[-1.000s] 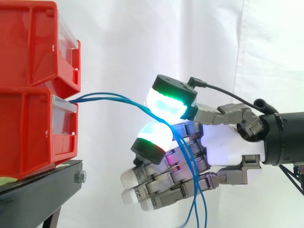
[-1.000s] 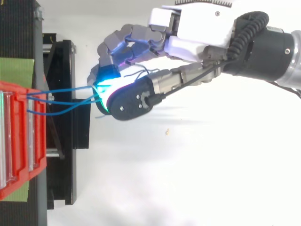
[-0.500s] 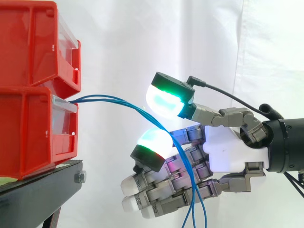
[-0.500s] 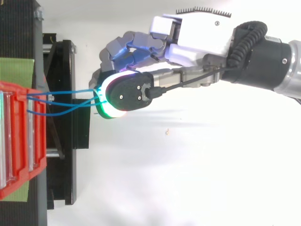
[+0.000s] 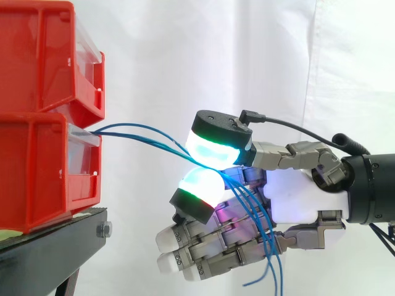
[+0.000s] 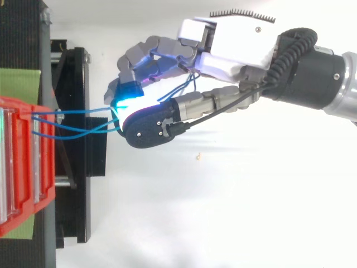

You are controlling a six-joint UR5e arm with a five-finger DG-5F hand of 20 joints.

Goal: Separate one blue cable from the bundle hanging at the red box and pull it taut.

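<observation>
Separation step in hand: the hand (image 5: 296,197) pinches several blue cables (image 5: 148,134) between glowing pads, right of the red box (image 5: 37,166); the next move calls for isolating one strand, then drawing it rightward.

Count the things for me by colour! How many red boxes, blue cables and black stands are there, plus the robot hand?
red boxes: 2
blue cables: 3
black stand: 1
robot hand: 1
Total: 7
</observation>
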